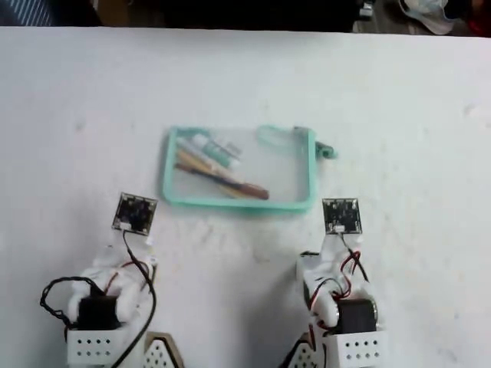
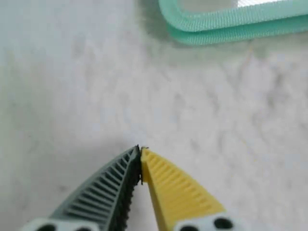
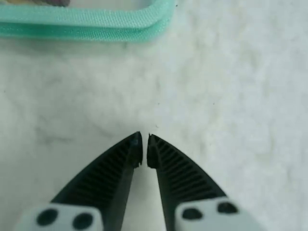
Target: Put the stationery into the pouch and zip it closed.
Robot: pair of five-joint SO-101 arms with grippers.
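High view: a clear zip pouch with mint-green trim (image 1: 280, 172) lies mid-table, with pencils and other stationery (image 1: 222, 180) inside. Left wrist view: grey-and-yellow left gripper (image 2: 140, 163), tips pressed together, empty, near the pouch's corner. Right wrist view: black right gripper (image 3: 144, 149), tips barely parted, empty.

A white table top with a faintly mottled, cloudy surface (image 1: 245, 77) spreads across the scene from the near edge to the far edge. Beyond its far edge runs a dark strip of background (image 1: 230, 14). At the far left corner sits a patch of blue-and-white striped fabric (image 1: 27, 11). At the far right, a pale rounded object (image 1: 426, 14) overlaps the dark strip; what it is cannot be told.
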